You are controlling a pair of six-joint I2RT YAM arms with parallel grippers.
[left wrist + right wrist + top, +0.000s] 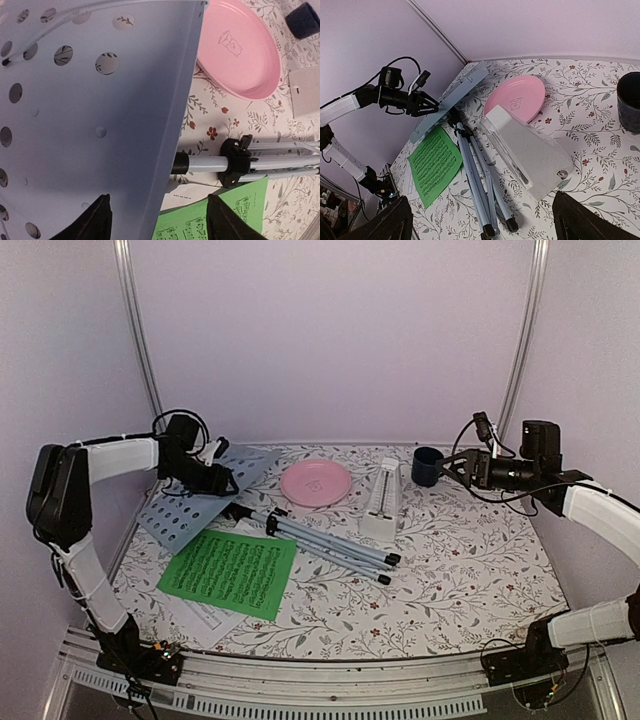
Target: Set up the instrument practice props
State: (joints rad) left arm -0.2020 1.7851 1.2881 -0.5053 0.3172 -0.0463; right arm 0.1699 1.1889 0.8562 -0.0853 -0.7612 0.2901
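Seemingly to lift the lying stand [190, 508], the left tool [159, 222] straddles its edge, spread; the right tool [485, 220] is spread too.

Your pale grey-blue perforated music stand [195, 502] is dotted with round holes; its tripod legs [330, 545] carry black clamps. At its five o'clock, the green paper music sheet [230, 572] shows black notation over a white paper music sheet [205, 618]. The pyramid-shaped metronome [383, 502] is white, the round plate [316, 483] pink, the mug [427, 466] dark blue, the table [470, 580] white with grey vines and red flowers.
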